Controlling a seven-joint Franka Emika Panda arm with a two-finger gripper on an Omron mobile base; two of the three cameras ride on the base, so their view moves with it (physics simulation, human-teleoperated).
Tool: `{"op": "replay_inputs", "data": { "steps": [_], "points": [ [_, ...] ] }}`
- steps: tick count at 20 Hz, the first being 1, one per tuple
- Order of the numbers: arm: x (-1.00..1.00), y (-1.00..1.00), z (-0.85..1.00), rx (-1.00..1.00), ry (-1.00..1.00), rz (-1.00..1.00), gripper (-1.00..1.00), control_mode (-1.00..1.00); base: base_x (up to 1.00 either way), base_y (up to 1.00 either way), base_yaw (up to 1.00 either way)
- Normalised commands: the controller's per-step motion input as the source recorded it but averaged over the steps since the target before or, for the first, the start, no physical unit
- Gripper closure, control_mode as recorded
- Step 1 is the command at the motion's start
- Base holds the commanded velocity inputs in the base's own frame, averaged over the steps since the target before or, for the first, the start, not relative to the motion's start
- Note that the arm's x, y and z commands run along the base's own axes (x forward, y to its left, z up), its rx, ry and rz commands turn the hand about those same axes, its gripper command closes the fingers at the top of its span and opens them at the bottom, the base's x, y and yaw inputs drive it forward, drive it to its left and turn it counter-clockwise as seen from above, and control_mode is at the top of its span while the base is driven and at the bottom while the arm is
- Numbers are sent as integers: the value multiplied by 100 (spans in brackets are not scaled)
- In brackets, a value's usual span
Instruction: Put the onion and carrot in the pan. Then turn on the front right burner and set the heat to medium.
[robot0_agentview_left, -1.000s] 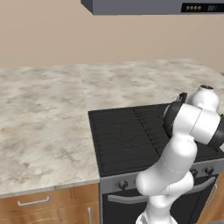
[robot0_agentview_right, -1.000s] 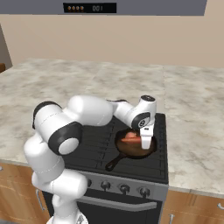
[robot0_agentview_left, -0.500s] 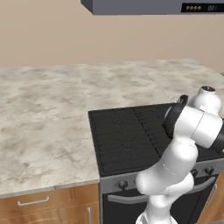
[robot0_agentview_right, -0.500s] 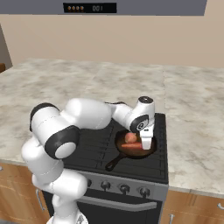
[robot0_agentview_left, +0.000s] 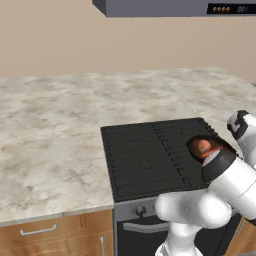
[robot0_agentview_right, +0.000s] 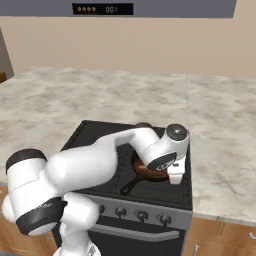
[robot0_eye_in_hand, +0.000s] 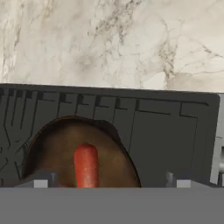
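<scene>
- Carrot (robot0_eye_in_hand: 86, 165) lies inside the pan (robot0_eye_in_hand: 52, 148), on its reddish-brown floor, seen from the hand view.
- The gripper (robot0_eye_in_hand: 109, 179) hangs just above the pan with its two tips spread wide, one on each side, and nothing is gripped between them.
- In the left base view, a round pinkish onion (robot0_agentview_left: 202, 146) shows in the pan, partly hidden by the arm.
- The pan sits on the black cooktop (robot0_agentview_right: 95, 140), on its front right part, with its short black handle (robot0_agentview_right: 129, 187) pointing toward the knobs (robot0_agentview_right: 142, 215).
- A marble counter (robot0_agentview_left: 50, 135) lies around the cooktop.
</scene>
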Motion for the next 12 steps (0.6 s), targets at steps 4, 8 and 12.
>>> {"op": "replay_inputs", "data": {
  "steps": [4,8,12],
  "points": [
    [-80,-5,60,2,-25,5,-100,-100,0,0,0],
    [-76,0,44,0,-26,8,-100,-100,0,0,0],
    [-62,1,34,0,-17,16,-100,-100,0,0,0]
  ]
}}
